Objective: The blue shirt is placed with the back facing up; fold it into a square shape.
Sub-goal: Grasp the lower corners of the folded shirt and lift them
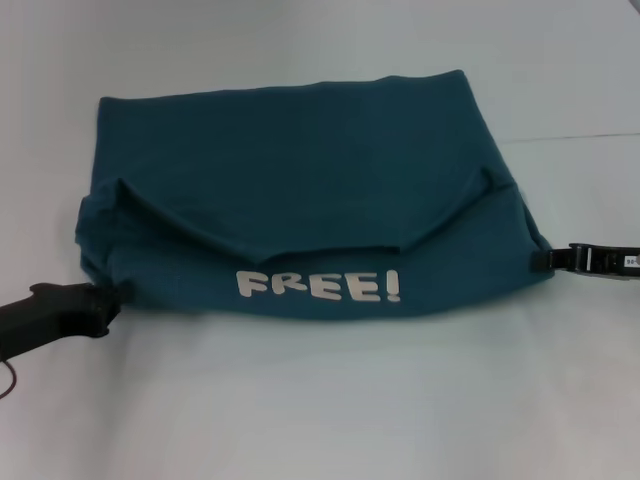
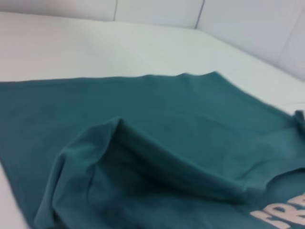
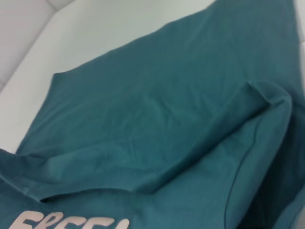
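Note:
The blue shirt (image 1: pixel 300 170) lies spread on the white table. Its near part is turned over the back, so the white "FREE!" lettering (image 1: pixel 318 286) faces up along the near fold. Both sleeves (image 1: pixel 135 195) sit folded inward on top. My left gripper (image 1: pixel 112 298) is at the shirt's near left corner, pinching the cloth there. At the near right corner, my right gripper (image 1: pixel 546 259) holds cloth drawn out to a point. Both wrist views show the shirt: the folded cloth (image 2: pixel 143 157) with its creases (image 3: pixel 181 143) and part of the lettering.
The white table (image 1: pixel 320 410) runs all round the shirt. A low white wall (image 2: pixel 248 28) stands at its far side and a seam line (image 1: pixel 580 137) crosses it at the right.

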`<state>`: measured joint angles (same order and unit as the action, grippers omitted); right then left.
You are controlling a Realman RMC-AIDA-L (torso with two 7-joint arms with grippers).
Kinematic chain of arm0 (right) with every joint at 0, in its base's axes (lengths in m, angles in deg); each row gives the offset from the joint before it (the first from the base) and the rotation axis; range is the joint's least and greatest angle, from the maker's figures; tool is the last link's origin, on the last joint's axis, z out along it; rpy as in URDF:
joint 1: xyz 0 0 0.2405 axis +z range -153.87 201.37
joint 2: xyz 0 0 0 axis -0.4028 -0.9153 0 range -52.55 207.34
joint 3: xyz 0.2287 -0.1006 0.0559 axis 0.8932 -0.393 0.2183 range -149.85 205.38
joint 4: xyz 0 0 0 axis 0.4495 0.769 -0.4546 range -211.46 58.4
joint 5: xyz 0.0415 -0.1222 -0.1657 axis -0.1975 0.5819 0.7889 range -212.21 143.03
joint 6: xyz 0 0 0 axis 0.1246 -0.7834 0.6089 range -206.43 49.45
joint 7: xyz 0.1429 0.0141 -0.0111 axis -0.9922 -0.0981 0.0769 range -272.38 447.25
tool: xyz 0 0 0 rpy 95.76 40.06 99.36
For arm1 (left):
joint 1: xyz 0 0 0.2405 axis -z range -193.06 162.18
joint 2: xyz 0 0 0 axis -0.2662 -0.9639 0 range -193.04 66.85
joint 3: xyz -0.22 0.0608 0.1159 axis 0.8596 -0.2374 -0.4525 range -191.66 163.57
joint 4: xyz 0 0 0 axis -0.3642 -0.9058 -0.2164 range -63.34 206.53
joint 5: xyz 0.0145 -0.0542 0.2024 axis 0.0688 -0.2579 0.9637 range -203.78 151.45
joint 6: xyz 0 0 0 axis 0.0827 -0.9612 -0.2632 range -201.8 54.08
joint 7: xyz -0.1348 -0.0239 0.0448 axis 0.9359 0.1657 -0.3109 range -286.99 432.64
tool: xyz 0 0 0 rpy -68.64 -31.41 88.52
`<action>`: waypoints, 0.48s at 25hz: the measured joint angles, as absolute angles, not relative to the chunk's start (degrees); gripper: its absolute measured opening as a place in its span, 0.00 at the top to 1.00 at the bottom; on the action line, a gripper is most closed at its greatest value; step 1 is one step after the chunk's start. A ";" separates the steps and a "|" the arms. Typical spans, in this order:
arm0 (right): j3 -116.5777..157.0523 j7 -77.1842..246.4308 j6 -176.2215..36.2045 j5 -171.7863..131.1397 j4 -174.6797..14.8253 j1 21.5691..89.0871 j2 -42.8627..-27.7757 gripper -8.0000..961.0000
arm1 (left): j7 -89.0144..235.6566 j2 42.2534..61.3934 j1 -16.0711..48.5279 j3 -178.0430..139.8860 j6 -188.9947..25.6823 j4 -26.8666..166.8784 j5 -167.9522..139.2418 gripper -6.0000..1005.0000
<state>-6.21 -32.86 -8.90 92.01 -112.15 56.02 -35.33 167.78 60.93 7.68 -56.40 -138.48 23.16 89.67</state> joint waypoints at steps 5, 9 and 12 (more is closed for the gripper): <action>-5.97 -31.79 -2.88 91.97 -116.43 53.97 -36.13 0.95 | 170.05 60.99 5.24 -54.94 -144.83 19.00 89.68 0.98; -3.42 -30.04 2.50 91.75 -120.08 51.90 -37.08 0.95 | 170.22 60.88 4.54 -48.83 -153.18 17.08 89.66 0.98; -1.53 -28.92 6.38 90.31 -123.00 50.01 -37.56 0.95 | 170.23 60.67 3.96 -44.58 -158.48 15.61 89.53 0.99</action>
